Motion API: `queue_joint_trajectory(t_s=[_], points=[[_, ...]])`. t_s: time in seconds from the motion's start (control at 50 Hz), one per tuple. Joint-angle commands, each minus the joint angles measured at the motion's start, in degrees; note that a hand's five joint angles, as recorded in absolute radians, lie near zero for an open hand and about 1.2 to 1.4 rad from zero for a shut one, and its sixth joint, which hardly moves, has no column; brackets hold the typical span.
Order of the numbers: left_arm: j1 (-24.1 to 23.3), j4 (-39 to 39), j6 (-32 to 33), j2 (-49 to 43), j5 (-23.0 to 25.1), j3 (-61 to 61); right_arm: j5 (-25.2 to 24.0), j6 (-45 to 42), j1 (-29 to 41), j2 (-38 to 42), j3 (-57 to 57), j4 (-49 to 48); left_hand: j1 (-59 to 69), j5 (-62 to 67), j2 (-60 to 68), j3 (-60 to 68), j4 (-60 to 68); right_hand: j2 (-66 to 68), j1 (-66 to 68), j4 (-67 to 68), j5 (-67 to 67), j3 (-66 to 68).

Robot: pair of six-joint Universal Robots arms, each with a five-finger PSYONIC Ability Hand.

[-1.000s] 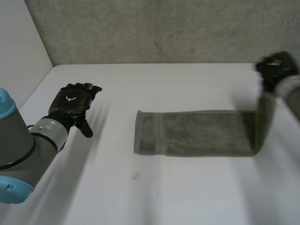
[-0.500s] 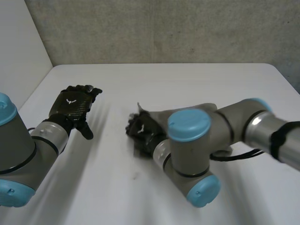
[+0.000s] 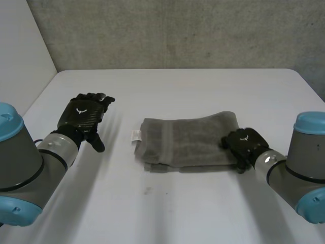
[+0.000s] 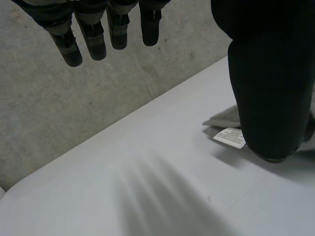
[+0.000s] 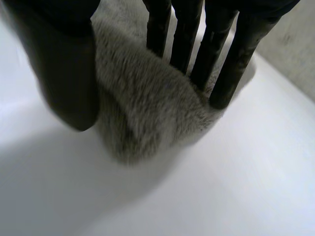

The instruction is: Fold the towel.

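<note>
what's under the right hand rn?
The folded end of the grey towel lies under the right hand, between its thumb and straight fingers. The towel's lower layer and the table beneath it are covered there.

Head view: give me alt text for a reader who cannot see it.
A grey towel lies folded on a white table, the right hand resting open on its right end. The left hand hovers open, apart, to the towel's left.
</note>
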Motion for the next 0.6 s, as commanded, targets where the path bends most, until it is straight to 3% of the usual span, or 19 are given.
queue_joint_trajectory(t_s=[0.02,0.14,0.24,0.28,0.34,0.5,0.56,0.58,0.6], points=[[-0.8,0.0,0.0,-0.1,-0.1,0.0,2.0,-7.2,-3.2,2.5,-0.7,-2.9,0.2,-1.5,0.6,0.5,0.5,37.0,37.3,38.6,37.7,37.4],[-1.0,0.0,-0.1,0.5,-0.2,0.0,5.0,-11.1,-2.1,-1.2,-2.5,-8.0,0.2,-1.5,0.6,0.5,0.5,37.1,37.3,38.6,37.8,37.5],[-1.0,-0.1,-0.1,0.7,-0.2,0.0,5.6,-13.6,8.6,-1.4,-9.6,-8.7,0.2,-1.5,0.6,0.5,0.5,37.1,37.3,38.6,37.8,37.5],[-1.0,-0.1,-0.1,0.7,-0.2,-0.1,5.5,-14.4,16.8,1.7,-15.8,-7.4,0.2,-1.5,0.6,0.5,0.5,37.1,37.3,38.6,37.8,37.5],[-0.9,-0.1,-0.2,0.8,-0.3,-0.1,4.6,-17.4,22.5,5.8,-21.3,-3.9,0.2,-1.5,0.6,0.5,0.5,37.1,37.3,38.6,37.8,37.5],[-1.0,-0.3,-0.2,0.8,-0.2,-0.1,4.0,-30.3,30.2,18.2,-29.3,9.5,0.2,-1.5,0.6,0.5,0.5,37.1,37.3,38.6,37.8,37.5],[-1.1,-0.4,-0.1,0.8,-0.2,-0.1,4.6,-31.3,30.3,18.8,-29.5,10.8,0.2,-1.5,0.6,0.5,0.5,37.1,37.3,38.6,37.8,37.5],[-1.2,-0.4,0.0,0.9,-0.2,0.0,5.5,-31.3,30.2,18.4,-29.2,10.3,0.2,-1.5,0.6,0.5,0.5,16.5,16.7,18.0,17.2,16.9],[-1.2,-0.4,0.0,0.9,-0.2,0.0,6.2,-30.2,30.0,17.2,-28.8,9.2,0.2,-1.5,0.6,0.5,0.5,-12.9,-12.7,-11.3,-12.2,-12.5]])
